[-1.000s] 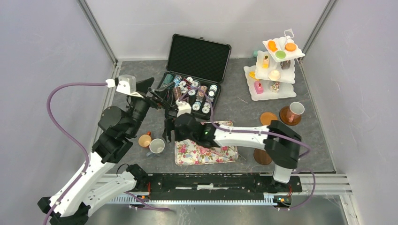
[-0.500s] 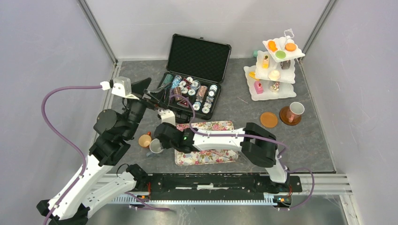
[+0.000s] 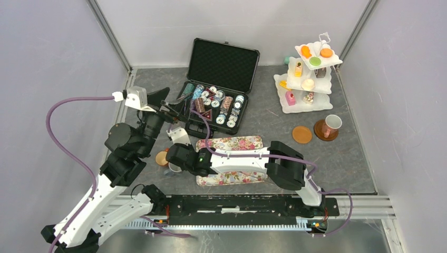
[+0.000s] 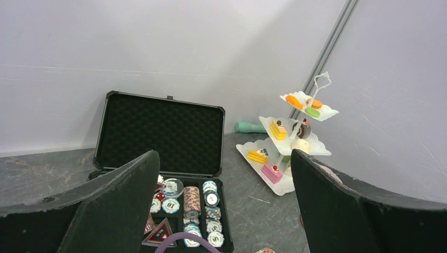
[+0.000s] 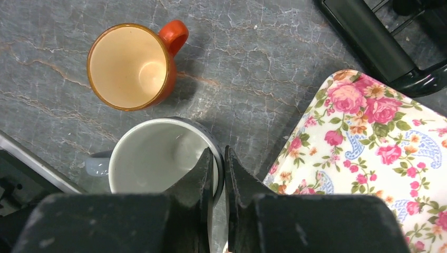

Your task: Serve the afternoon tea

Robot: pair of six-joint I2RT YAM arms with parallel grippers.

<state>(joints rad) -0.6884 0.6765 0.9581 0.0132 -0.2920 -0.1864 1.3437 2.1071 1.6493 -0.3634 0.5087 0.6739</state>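
A grey mug (image 5: 153,158) stands beside an orange mug (image 5: 132,66) on the dark table, left of the floral tray (image 5: 379,153). My right gripper (image 5: 220,158) is shut on the grey mug's rim, one finger inside and one outside. In the top view the right gripper (image 3: 173,164) covers most of that mug, with the orange mug (image 3: 161,158) just to its left. Small toy cakes and macarons sit on the white tiered stand (image 3: 308,79) at the back right. A pale mug (image 3: 332,125) rests on a brown coaster. My left gripper (image 4: 221,211) hangs open and empty above the chip case.
An open black case (image 3: 219,84) of poker chips lies at the back centre. An orange coaster (image 3: 301,134) sits near the pale mug. The floral tray (image 3: 232,178) lies under my right arm. The tiered stand (image 4: 295,153) shows far right in the left wrist view.
My right arm moved a little and turned its gripper over the two mugs, and its jaws closed on the grey mug's rim. The left arm barely shifted.
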